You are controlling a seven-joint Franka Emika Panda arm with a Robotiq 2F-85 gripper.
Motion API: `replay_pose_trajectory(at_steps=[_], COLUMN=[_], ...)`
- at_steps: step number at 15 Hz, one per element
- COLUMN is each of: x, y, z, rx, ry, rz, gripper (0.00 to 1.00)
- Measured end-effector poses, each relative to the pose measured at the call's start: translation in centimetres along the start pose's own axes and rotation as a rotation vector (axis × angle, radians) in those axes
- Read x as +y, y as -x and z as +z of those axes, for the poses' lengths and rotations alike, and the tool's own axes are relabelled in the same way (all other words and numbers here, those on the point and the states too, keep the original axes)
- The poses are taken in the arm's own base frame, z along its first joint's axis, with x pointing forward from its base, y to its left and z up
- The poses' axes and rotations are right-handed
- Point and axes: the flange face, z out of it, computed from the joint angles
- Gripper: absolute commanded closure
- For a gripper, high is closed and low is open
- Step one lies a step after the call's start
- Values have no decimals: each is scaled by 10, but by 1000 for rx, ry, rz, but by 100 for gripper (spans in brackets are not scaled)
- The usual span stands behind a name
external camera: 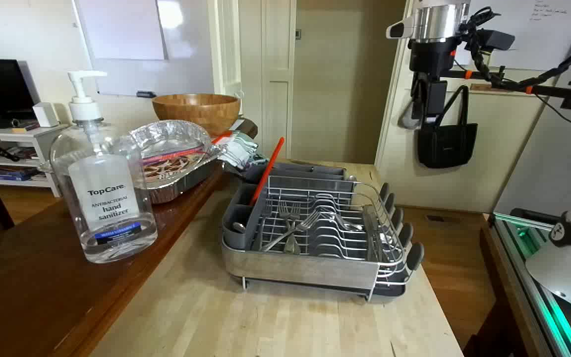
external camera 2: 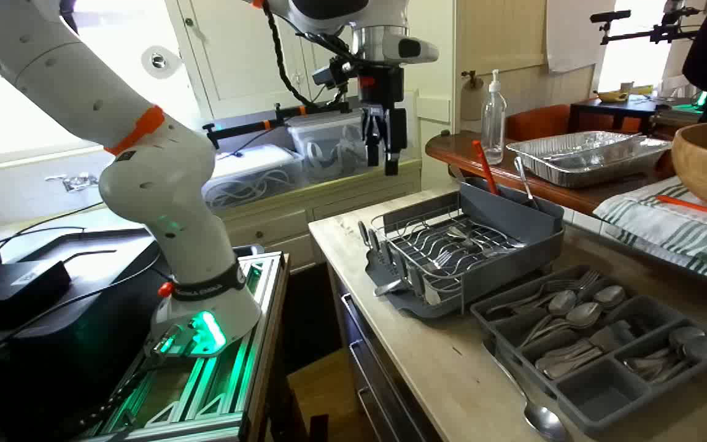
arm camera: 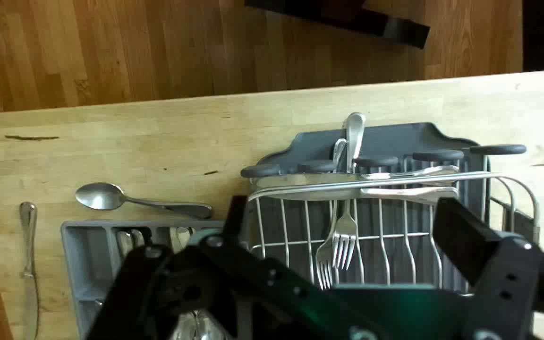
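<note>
Lying in the dish rack [external camera: 300,267] on the desk [external camera: 191,317], two forks [arm camera: 345,233] rest side by side, tines toward the rack's middle and handles poking out past its gray-tipped prongs [arm camera: 376,161]. Knives [arm camera: 411,192] cross those handles. Nothing is in the gripper [external camera 2: 383,164], whose fingers [arm camera: 461,241] point down and stand wide apart, touching nothing. In the wrist view the forks show in the gap between them, their long axis crossing the line from finger to finger. In both exterior views the gripper hangs well above, so the forks lie below it and, seemingly, a little farther from the robot's base [external camera 2: 231,325], though how far aside is hard to judge. Just beside the rack, a cutlery tray [external camera 2: 602,393] holds more cutlery [external camera 2: 582,314]; a loose spoon [arm camera: 99,196] lies alongside that tray, a table knife [arm camera: 29,264] near another side.
</note>
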Motion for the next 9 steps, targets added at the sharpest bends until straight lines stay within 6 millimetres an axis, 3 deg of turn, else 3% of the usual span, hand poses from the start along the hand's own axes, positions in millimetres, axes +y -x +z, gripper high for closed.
replay_pose_trajectory(at_steps=[9], x=[10], y=[-3], z=[-5], rx=[19], ry=[-19], rz=[23], gripper=[0])
